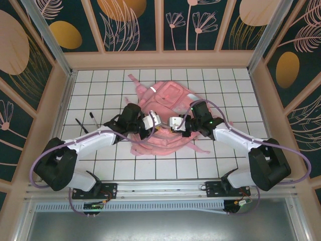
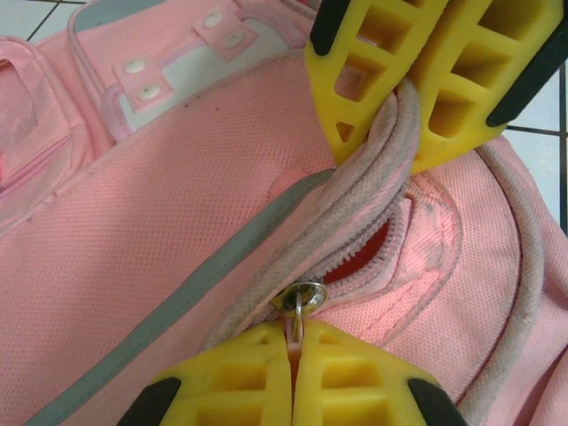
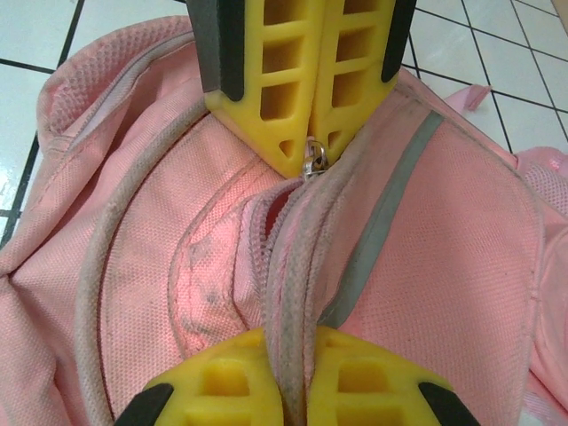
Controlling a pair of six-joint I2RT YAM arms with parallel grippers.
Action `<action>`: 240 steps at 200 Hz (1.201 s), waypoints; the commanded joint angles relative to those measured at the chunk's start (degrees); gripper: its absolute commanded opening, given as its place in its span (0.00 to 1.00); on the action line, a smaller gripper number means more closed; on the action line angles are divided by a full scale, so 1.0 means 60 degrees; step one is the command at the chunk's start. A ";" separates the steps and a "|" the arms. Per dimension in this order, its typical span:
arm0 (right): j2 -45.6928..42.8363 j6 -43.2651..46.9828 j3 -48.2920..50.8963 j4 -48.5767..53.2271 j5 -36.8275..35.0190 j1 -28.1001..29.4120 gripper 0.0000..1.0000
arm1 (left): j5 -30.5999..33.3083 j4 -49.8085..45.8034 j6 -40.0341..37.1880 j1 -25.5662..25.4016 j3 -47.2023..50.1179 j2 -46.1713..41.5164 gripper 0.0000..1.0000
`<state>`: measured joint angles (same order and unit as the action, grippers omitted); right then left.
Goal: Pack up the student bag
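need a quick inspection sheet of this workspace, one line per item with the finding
surface: white tiled table, no spills seen
job's things: pink student bag lying mid-table, its zip partly open at the zip pull
clutter: two dark pens left of the bag
grippers: left claw shut on the zip pull; right claw shut on the bag's pale piping
cables: purple cable looped along each arm
surroundings: wooden frame with dark floral panels
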<state>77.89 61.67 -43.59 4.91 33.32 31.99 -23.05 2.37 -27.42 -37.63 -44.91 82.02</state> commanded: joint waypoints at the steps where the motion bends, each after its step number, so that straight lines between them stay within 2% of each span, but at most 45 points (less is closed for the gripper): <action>1: -0.0498 0.0198 0.0226 -0.0216 0.0482 0.0155 0.00 | 0.0614 -0.0224 0.0096 -0.0074 -0.0068 -0.0245 0.00; 30: -0.0711 0.0598 0.0624 -0.0345 0.0103 -0.0028 0.00 | 0.0781 -0.0837 -0.0203 0.0044 0.0434 -0.0858 0.00; 59: -0.0815 0.0798 0.0904 -0.0680 -0.0558 -0.0045 0.00 | 0.0137 -0.1773 0.0344 0.1010 0.0293 -0.0807 0.00; 79: -0.0852 0.0497 0.1132 -0.1211 -0.0856 -0.0044 0.00 | 0.0896 -0.1838 0.0637 0.1309 0.0389 -0.0877 0.00; 92: -0.0838 -0.0015 0.1226 -0.1652 -0.0937 -0.0043 0.00 | 0.0946 -0.1962 0.0830 0.1421 0.0292 -0.0742 0.00; 96: -0.0838 -0.0176 0.1254 -0.1777 -0.0915 -0.0036 0.06 | 0.0811 -0.2056 0.0843 0.1422 0.0223 -0.0660 0.00; 110: -0.0999 -0.0932 0.1364 -0.2304 -0.0591 0.0063 0.35 | -0.0097 -0.2366 0.1069 0.1408 -0.0094 -0.0372 0.00; 131: -0.1325 -0.2334 0.1483 -0.3162 -0.0354 0.0460 0.57 | -0.1189 -0.1913 0.2153 0.1227 -0.0265 -0.0461 0.00; 156: -0.1185 -0.3332 0.1025 -0.2941 -0.0546 0.1016 0.62 | -0.1634 -0.0844 0.3448 0.0864 -0.0103 -0.0884 0.00; 179: -0.0706 -0.3511 0.0795 -0.2737 -0.0954 0.1459 0.63 | -0.2006 -0.0458 0.3952 0.0574 -0.0103 -0.0956 0.00; 194: -0.0198 -0.3509 0.0535 -0.2254 -0.1205 0.1524 0.62 | -0.1890 -0.0379 0.4127 0.0469 -0.0121 -0.1042 0.00; 206: 0.0177 -0.3374 0.0256 -0.1584 -0.1507 0.1518 0.55 | -0.1368 -0.0337 0.4151 0.0470 -0.0042 -0.1233 0.00; 212: 0.0309 -0.3266 0.0167 -0.1283 -0.1724 0.1525 0.48 | -0.1002 -0.0389 0.4054 0.0470 -0.0001 -0.1337 0.00; 220: 0.0424 -0.3047 0.0093 -0.0862 -0.2001 0.1526 0.30 | -0.0596 -0.0498 0.3875 0.0507 0.0038 -0.1433 0.00; 222: 0.0430 -0.3015 0.0090 -0.0825 -0.2027 0.1525 0.29 | -0.0524 -0.0534 0.3843 0.0516 0.0049 -0.1455 0.00; 224: 0.0447 -0.2912 0.0064 -0.0694 -0.2104 0.1512 0.22 | -0.0462 -0.0580 0.3799 0.0533 0.0063 -0.1464 0.00; 232: 0.0417 -0.2587 0.0044 -0.0323 -0.2237 0.1505 0.09 | -0.0332 -0.0756 0.3696 0.0676 0.0083 -0.1462 0.00; 240: 0.0323 -0.2266 0.0029 0.0004 -0.2233 0.1470 0.02 | -0.0165 -0.0981 0.3608 0.0910 0.0147 -0.1396 0.00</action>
<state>79.64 43.20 -42.06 -5.02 24.82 41.23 -27.46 -5.23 -5.26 -34.76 -44.23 76.09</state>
